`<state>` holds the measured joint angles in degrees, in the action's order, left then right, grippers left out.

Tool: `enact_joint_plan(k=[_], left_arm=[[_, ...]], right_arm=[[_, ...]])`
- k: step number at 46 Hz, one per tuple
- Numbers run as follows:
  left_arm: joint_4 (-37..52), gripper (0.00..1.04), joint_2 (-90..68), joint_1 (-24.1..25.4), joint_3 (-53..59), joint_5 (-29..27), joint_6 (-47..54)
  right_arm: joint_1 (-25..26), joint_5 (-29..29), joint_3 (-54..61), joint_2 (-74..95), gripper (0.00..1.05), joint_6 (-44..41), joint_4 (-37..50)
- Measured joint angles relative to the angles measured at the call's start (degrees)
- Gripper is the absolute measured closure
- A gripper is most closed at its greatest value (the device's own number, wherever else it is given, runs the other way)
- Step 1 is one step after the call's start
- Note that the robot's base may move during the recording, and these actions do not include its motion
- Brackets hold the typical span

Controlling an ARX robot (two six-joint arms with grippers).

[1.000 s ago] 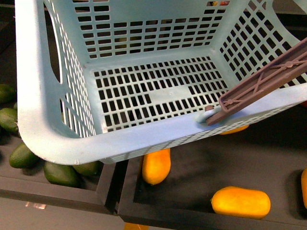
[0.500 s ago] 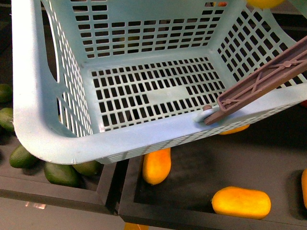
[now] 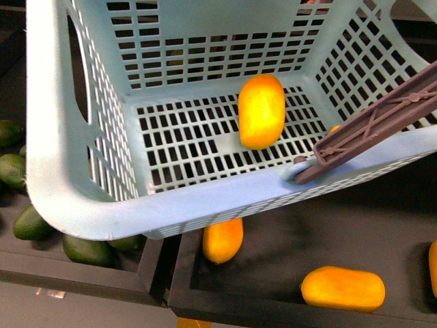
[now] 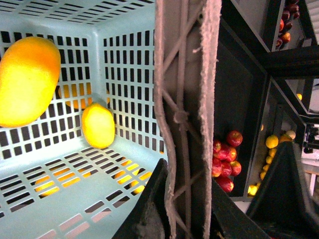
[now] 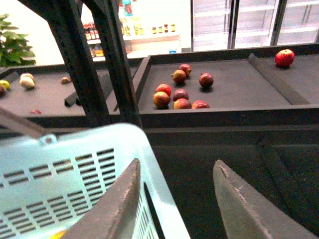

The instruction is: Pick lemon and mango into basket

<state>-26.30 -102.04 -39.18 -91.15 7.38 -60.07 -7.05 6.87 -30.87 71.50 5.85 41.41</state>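
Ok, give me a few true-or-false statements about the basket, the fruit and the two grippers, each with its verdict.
1. The mango is inside the basket. True.
2. The right gripper holds the lemon. False: it is open and empty, and the lemon is in the basket.
3. The basket's handle is aqua. False: the handle is brown.
4. Dark green fruits lie beside the basket, on the robot's left. True.
5. The left gripper is closed on the handle. True.
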Motion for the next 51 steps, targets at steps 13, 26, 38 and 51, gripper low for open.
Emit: enact_joint_plan(k=[13, 26, 38, 51], left_arm=[[0.0, 0.97, 0.0, 0.0, 0.0, -0.07, -0.15], [0.0, 0.97, 0.0, 0.02, 0.0, -0.15, -0.15], [0.0, 0.97, 0.0, -0.02, 0.0, 0.2, -0.17], [0.0, 0.97, 0.0, -0.02, 0.0, -0.35, -0.11]], right_arm=[[2.49, -2.23, 12.9, -8.68, 1.02, -5.03, 2.97], [6.62, -6.51, 19.76, -16.2, 1.03, -5.46, 2.34], [6.86, -6.71, 23.96, -23.08, 1.03, -5.46, -0.55], [6.86, -6.73, 27.1, -31.56, 1.03, -5.49, -5.81]])
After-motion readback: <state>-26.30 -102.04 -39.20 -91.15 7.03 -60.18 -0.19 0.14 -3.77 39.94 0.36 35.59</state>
